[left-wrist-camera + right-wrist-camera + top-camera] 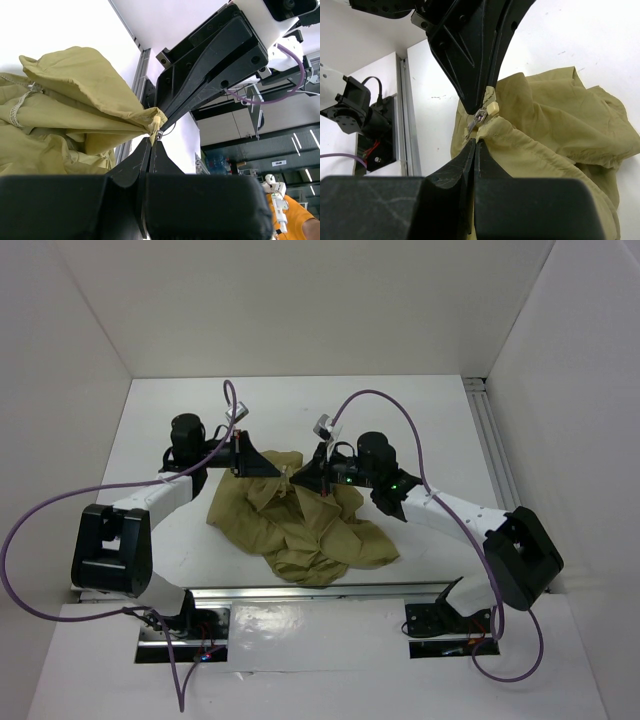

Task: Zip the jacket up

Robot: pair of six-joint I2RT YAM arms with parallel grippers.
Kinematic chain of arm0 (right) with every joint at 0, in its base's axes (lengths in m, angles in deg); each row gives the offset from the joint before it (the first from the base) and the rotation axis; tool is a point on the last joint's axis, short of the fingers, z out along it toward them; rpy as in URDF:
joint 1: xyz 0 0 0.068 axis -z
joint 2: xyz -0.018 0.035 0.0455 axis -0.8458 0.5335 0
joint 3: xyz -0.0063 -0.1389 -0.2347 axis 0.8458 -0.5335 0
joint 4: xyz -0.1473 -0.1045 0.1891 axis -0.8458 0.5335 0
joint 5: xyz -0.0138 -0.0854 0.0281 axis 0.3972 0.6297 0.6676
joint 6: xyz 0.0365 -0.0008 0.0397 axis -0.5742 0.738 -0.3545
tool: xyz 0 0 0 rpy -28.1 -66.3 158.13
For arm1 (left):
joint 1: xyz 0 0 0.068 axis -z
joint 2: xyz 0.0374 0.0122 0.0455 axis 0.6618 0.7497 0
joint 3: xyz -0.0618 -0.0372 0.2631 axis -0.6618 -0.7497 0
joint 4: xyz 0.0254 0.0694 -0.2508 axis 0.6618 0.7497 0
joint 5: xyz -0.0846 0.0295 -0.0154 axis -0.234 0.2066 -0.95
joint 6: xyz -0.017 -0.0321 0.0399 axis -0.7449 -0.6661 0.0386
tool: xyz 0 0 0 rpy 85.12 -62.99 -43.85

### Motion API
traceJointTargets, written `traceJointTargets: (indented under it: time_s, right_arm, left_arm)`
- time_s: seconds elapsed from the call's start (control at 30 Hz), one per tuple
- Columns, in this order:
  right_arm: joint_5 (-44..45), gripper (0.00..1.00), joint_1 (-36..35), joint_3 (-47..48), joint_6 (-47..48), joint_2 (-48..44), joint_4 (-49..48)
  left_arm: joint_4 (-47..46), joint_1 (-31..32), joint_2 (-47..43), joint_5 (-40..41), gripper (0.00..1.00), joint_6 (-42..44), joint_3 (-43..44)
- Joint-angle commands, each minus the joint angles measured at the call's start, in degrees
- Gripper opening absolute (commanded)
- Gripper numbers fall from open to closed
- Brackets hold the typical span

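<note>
Okay, jacket (300, 530) sits bunched mid worktop (430, 430), toward the near edge. Left end effector (152, 141) and right end effector (475, 144) both pinch its cloth at the zipper pull (480, 117). We'd anchor left, tension the cloth, and draw the pull straight, slowly.

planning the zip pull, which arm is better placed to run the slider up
Right, probably. The right fingers are closed right at the metal zipper pull on the jacket, so they could draw it along. The left fingers pinch a cloth corner, better suited to holding it taut.
</note>
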Motion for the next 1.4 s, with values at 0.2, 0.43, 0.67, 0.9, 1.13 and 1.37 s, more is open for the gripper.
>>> traceJointTargets:
  time_s: [0.2, 0.43, 0.67, 0.9, 1.13, 1.37]
  right_arm:
    - [-1.3, 0.0, 0.2, 1.1, 0.9, 0.2, -3.5]
    - [-1.3, 0.0, 0.2, 1.1, 0.4, -0.3, -3.5]
    - [-1.3, 0.0, 0.2, 0.5, 0.4, -0.9, -2.9]
    - [-0.8, 0.0, 0.2, 0.5, 0.4, -0.9, -2.9]
    - [-0.8, 0.0, 0.2, 0.5, 0.4, -0.9, -2.9]
    - [-0.8, 0.0, 0.2, 0.5, 0.9, -1.4, -2.4]
  left_arm:
    - [-6.2, 0.2, 0.5, -2.1, 0.0, -2.0, 1.9]
    - [-6.2, 0.2, 0.5, -1.5, 0.0, -2.0, 1.4]
    - [-8.1, -0.3, 1.0, -1.5, 0.0, -3.1, 1.4]
    - [-10.2, -0.3, 1.0, -1.5, 0.0, -4.8, 0.9]
    - [-11.3, -0.8, 1.0, -1.5, 0.0, -5.3, 0.9]
    - [-11.7, -0.8, 2.0, -1.5, 0.0, -5.8, 0.3]
